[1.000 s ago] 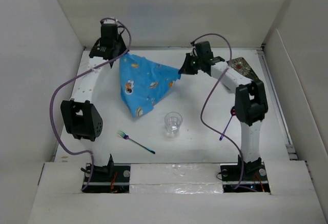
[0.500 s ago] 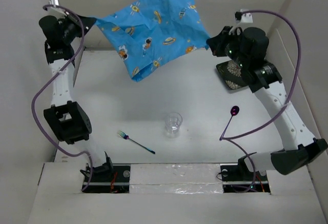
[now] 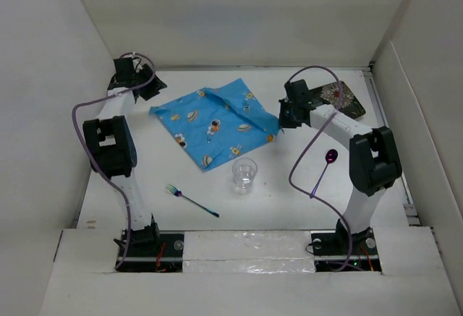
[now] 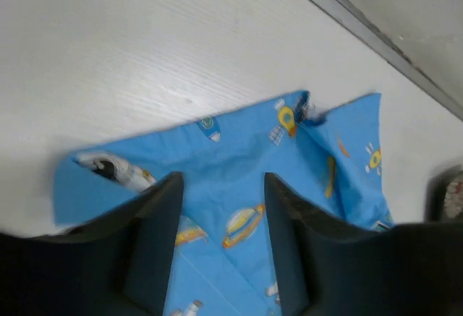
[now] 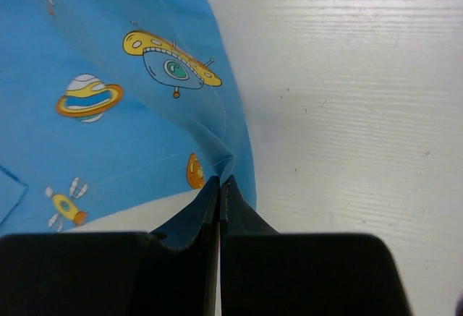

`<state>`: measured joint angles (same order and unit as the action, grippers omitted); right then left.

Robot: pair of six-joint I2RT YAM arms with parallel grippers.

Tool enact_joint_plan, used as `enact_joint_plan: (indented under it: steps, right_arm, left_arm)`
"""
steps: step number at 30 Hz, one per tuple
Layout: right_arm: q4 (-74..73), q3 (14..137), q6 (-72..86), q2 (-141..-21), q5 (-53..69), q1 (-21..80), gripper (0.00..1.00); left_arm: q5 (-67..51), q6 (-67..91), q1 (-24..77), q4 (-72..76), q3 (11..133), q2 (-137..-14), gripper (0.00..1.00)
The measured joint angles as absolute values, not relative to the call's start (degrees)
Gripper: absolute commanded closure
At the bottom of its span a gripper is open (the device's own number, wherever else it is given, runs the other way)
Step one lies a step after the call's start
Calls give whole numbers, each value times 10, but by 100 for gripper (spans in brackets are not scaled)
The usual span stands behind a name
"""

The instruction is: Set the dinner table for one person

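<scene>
The blue space-print placemat [image 3: 213, 124] lies spread on the white dinner table [image 3: 289, 200], behind a clear glass [image 3: 244, 173]. My left gripper [image 3: 147, 89] is open and empty just above the placemat's far left corner; in the left wrist view the cloth [image 4: 239, 157] shows between its fingers [image 4: 155, 236]. My right gripper [image 3: 284, 118] is shut on the placemat's right edge; in the right wrist view [image 5: 219, 184] the jaws pinch a fold of the cloth [image 5: 108, 128]. A fork [image 3: 192, 200] lies at the front left. A purple-tipped spoon [image 3: 323, 173] lies at the right.
A dark patterned plate [image 3: 341, 99] sits at the back right, behind my right arm. White walls enclose the table on the left, back and right. The purple cables of both arms hang over the table's sides.
Both arms held the placemat stretched high in the air; now it is down and spread on the table. My left gripper has let go of its corner, my right still grips its edge.
</scene>
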<state>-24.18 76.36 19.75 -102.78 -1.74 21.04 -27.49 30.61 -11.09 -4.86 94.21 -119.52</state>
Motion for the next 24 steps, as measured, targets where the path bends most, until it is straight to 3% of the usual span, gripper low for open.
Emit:
enact_joint_plan:
  steps: [1, 2, 3, 5, 10, 15, 24]
  right_arm:
    - [-244, 764, 200, -1037, -19, 210, 100]
    - [-248, 764, 204, -1042, -21, 211, 100]
    - [-250, 764, 208, -1043, -22, 211, 100]
    - [-250, 764, 215, -1042, -30, 211, 100]
    - [-248, 764, 234, -1042, -35, 200, 100]
    - [-241, 768, 251, -1047, -11, 165, 100]
    - [-236, 794, 270, -1074, 25, 148, 91]
  left_arm:
    - [-240, 286, -93, -65, 931, -1171, 85]
    - [-205, 268, -70, -76, 912, -1138, 93]
    - [-170, 245, -40, -89, 890, -1101, 99]
    - [-112, 207, 41, -111, 856, -1029, 100]
    - [-22, 139, 265, -149, 818, -957, 71]
    - [31, 108, 361, -203, 741, -976, 55]
    - [79, 99, 383, -229, 693, -1015, 54]
